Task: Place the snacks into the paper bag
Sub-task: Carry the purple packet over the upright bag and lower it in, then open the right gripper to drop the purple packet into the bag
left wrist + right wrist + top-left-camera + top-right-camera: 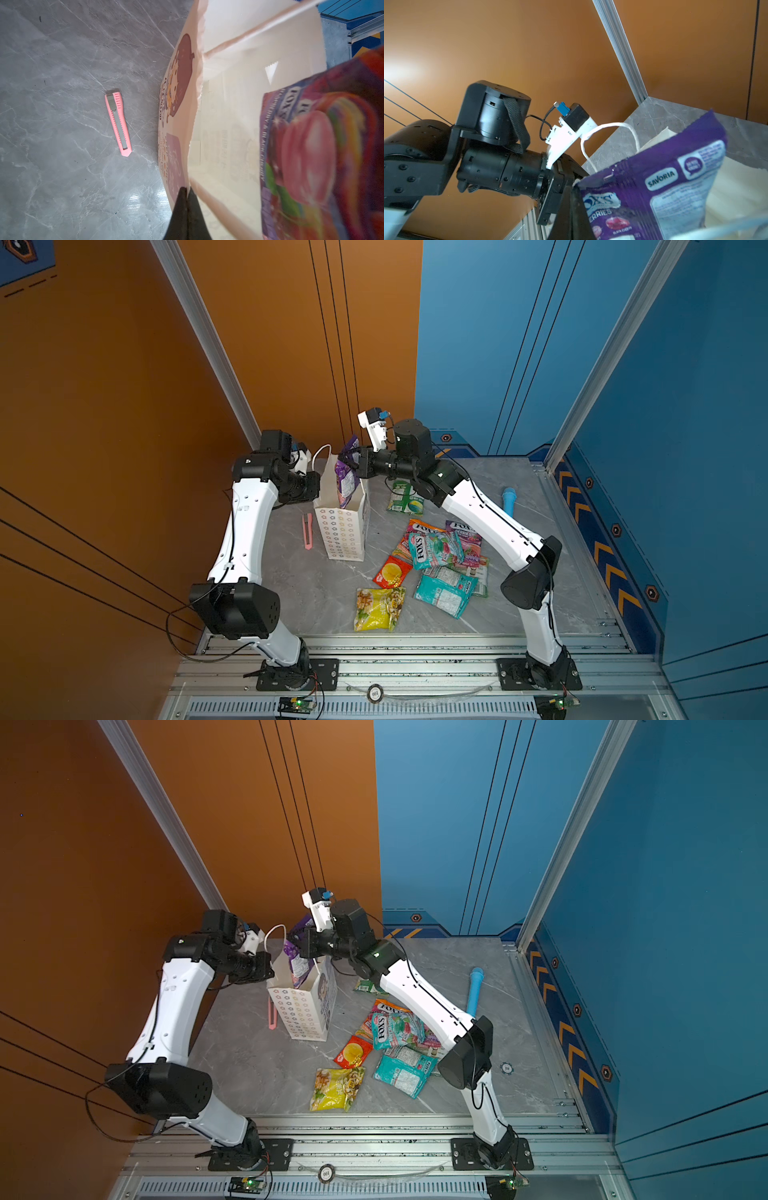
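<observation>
The white paper bag stands upright at the back left of the table, its mouth open. My left gripper is shut on the bag's rim and pinches the paper edge. A purple FOX'S snack packet hangs with its lower end inside the bag's mouth, and my right gripper is shut on its upper edge. In the left wrist view the packet shows inside the bag. Several more snacks lie piled on the right.
A yellow packet, a small red one and a green one lie apart from the pile. A pink utility knife lies left of the bag. A light blue cylinder lies at the back right.
</observation>
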